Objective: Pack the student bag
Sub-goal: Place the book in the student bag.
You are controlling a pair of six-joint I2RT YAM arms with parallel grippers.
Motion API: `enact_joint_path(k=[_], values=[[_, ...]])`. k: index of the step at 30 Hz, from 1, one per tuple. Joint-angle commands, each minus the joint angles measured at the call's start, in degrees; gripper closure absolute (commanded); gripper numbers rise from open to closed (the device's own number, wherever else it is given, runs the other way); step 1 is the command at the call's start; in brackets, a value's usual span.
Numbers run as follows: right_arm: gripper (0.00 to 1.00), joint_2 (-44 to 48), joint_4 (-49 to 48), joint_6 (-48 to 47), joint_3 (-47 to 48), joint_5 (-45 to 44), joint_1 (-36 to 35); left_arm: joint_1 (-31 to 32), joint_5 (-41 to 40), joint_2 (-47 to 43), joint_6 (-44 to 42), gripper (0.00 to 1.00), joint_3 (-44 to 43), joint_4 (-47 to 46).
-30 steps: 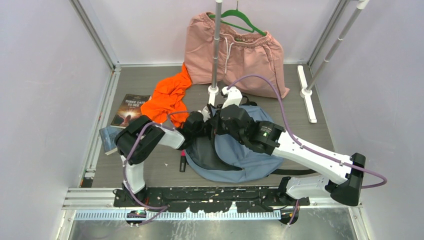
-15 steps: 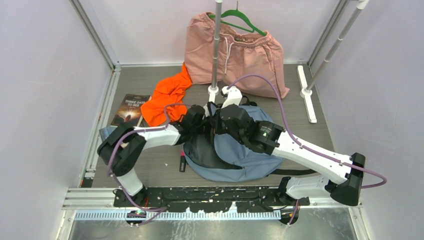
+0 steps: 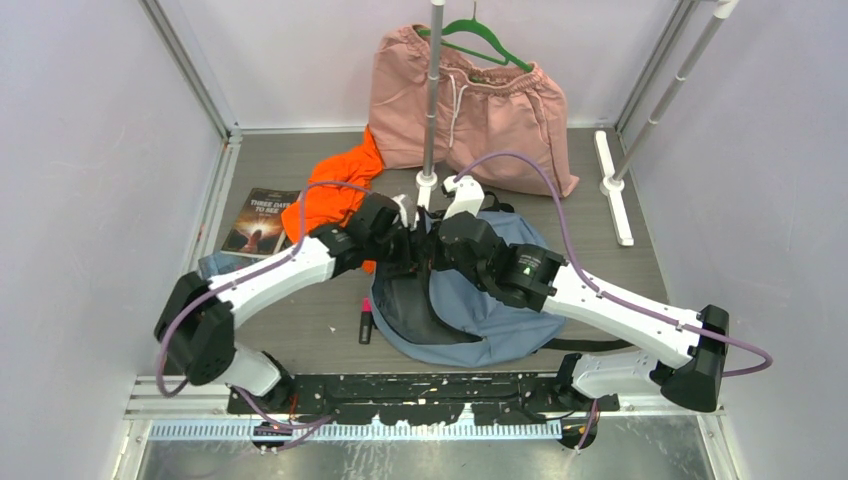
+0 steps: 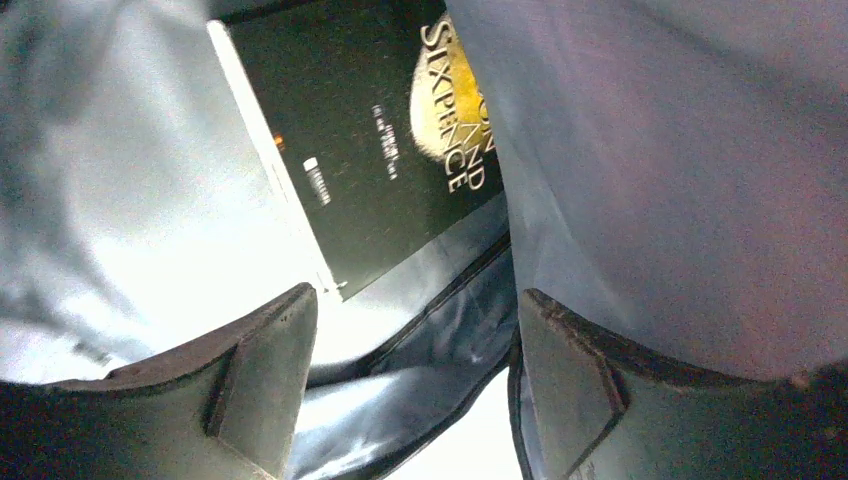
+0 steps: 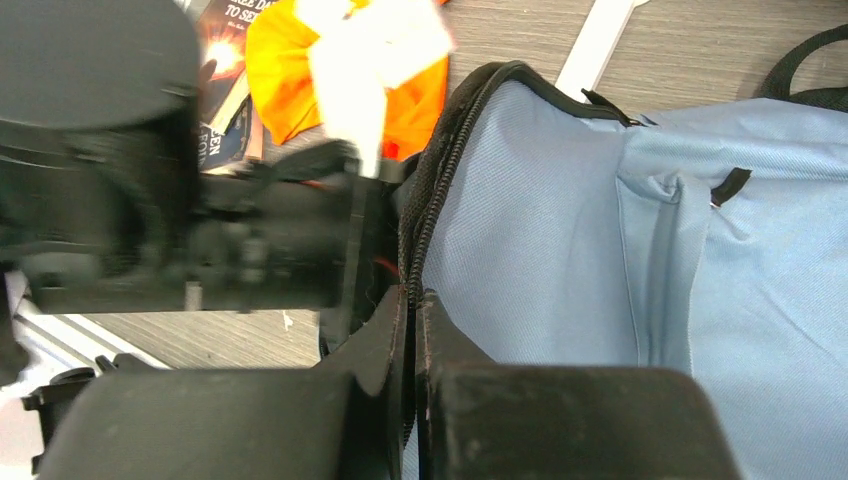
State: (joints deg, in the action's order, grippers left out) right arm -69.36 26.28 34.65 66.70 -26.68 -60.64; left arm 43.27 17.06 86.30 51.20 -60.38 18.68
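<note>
The student bag (image 3: 480, 310) lies flat in the middle of the floor, grey-blue with a black zipper, its mouth facing left. My right gripper (image 3: 432, 255) is shut on the bag's zipper edge (image 5: 440, 170) and holds the mouth up; in the right wrist view the right gripper (image 5: 413, 295) pinches the black zipper tape. My left gripper (image 3: 408, 250) reaches into the mouth. In the left wrist view the left gripper (image 4: 410, 310) stands open with nothing between its fingers. A dark green book (image 4: 380, 150) lies just beyond them inside the bag (image 4: 650, 180).
An orange garment (image 3: 335, 190) and a dark book (image 3: 260, 220) lie on the floor at the left. A black-and-pink marker (image 3: 365, 320) lies beside the bag. Pink shorts (image 3: 470, 110) on a green hanger (image 3: 480, 45) and a rack pole (image 3: 432, 100) stand behind.
The left arm has drawn back and up in the bag's mouth and its jaws have opened, letting go of the book. The right gripper has kept still on the zipper edge.
</note>
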Motion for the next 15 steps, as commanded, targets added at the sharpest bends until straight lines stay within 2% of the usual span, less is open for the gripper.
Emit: enact_joint_path(k=[1, 5, 7, 10, 12, 15], values=[[0.99, 2.5, -4.4, 0.8, -0.1, -2.5, -0.2, -3.7, -5.0, -10.1, -5.4, 0.26, -2.1, 10.2], [0.99, 2.4, -4.3, 0.7, -0.9, -2.8, -0.1, -9.6, -7.4, -17.7, -7.6, 0.24, -1.5, 18.0], [0.99, 1.9, -4.3, 0.5, -1.5, -2.4, 0.1, -14.0, -10.0, -21.2, -7.8, 0.27, -1.2, 22.3], [0.99, 0.5, -5.2, 0.6, -3.6, -1.3, 0.1, -24.2, -9.5, -26.1, -6.4, 0.27, 0.9, 26.2], [0.99, -1.2, -5.1, 1.1, -4.8, -0.6, 0.1, -33.4, -6.6, -28.7, -5.5, 0.24, 2.9, 26.5], [0.99, -3.0, -6.0, 1.6, -7.2, 0.2, 0.2, -42.3, -2.5, -29.9, -5.4, 0.19, 5.2, 26.9]])
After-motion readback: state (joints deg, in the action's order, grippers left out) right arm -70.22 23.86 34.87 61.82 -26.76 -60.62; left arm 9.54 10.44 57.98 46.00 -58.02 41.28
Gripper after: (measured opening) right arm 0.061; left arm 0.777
